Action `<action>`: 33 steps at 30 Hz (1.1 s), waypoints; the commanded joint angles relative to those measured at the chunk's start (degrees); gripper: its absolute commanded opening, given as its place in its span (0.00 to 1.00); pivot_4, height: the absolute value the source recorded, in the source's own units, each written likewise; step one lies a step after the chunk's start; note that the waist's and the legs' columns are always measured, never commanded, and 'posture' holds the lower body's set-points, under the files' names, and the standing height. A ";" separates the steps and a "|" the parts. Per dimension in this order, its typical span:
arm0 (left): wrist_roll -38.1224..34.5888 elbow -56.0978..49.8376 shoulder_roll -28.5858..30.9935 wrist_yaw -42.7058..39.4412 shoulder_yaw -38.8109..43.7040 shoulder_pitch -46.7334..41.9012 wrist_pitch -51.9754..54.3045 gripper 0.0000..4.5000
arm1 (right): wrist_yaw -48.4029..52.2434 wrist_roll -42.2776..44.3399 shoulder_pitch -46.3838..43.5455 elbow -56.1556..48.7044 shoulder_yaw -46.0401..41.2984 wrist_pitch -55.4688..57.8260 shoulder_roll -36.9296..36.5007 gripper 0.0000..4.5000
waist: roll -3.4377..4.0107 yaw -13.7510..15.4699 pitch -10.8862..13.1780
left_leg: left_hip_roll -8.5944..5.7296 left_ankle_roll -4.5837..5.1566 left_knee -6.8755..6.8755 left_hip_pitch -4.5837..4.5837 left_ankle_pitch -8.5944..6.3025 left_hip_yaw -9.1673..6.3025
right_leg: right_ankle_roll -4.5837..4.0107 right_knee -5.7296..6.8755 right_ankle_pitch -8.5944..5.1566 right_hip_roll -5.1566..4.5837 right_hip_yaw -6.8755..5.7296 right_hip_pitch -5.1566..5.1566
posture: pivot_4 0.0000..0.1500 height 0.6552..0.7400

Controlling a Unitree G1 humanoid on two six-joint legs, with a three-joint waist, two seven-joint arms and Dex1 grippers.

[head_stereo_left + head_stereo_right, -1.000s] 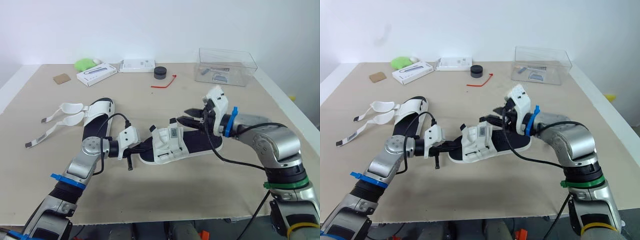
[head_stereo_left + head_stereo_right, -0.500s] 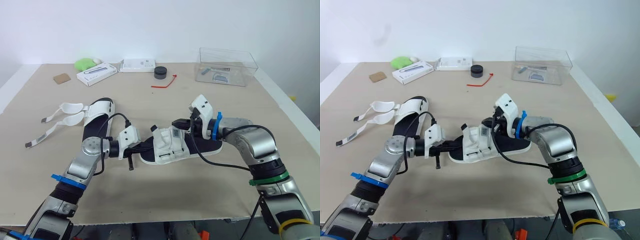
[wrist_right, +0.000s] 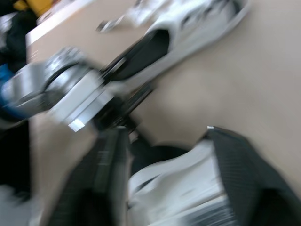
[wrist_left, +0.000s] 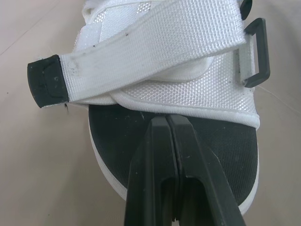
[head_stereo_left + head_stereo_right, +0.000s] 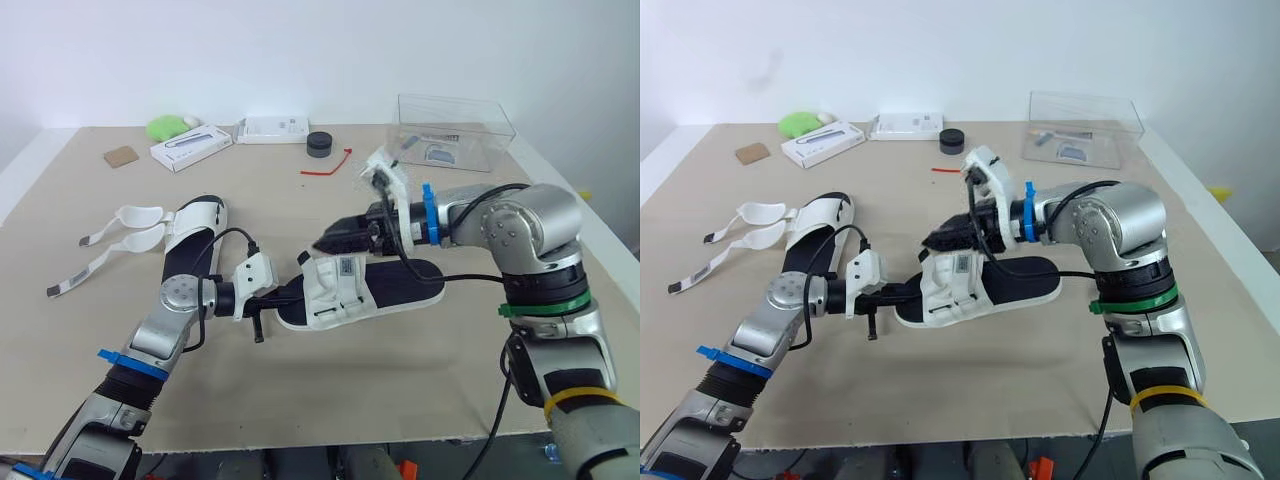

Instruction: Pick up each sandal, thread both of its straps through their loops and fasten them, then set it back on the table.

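the left gripper reaches in from 8 o'clock with its two black fingers pressed flat together, nothing visible between them, their tips touching the toe end of the white-strapped sandal with a black footbed. this sandal lies flat near the middle of the beige table, toe toward 8 o'clock and heel toward 3 o'clock. a white woven strap runs across its white upper, and the strap's black tip sticks out past the side of the sole. a black rectangular loop stands at the other side of the upper.

the right gripper comes in from 3 o'clock and hangs just above the strapped front of the sandal. in the blurred right wrist view its fingers are spread wide with the white upper between them. i cannot tell whether they touch it.

a second white sandal lies at 9 o'clock, its two long straps loose and trailing toward the table's edge. along the far edge, from 11 to 1 o'clock, sit a green lump, two flat white boxes, a black round puck, a red twist tie and a clear plastic box.
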 commanded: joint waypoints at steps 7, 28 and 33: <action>0.39 -0.55 0.19 -0.46 -0.46 0.80 -0.13 0.00 | -5.86 5.08 -2.86 5.38 0.12 8.36 1.54 0.94 | 0.00 -0.03 0.00 | -0.04 -0.06 -0.01 -0.03 -0.03 -0.03 | 0.01 -0.01 0.00 -0.05 -0.10 0.00 | 1.00 1.00; 0.44 -1.85 0.04 0.59 -0.66 2.18 0.28 0.00 | -16.97 20.13 -5.88 19.27 3.28 8.36 6.04 0.94 | 0.00 -0.05 0.00 | -0.05 -0.04 -0.22 -0.07 -0.04 -0.12 | 0.02 -0.20 0.00 -0.04 -0.15 0.00 | 1.00 1.00; 0.36 -2.20 -0.15 0.78 -0.84 2.49 0.46 0.00 | -19.25 16.92 -5.55 19.56 -0.32 8.36 8.19 0.75 | 0.00 -0.05 0.00 | -0.05 -0.04 -0.22 -0.09 -0.04 -0.19 | 0.02 -0.20 0.00 -0.04 -0.18 0.01 | 1.00 1.00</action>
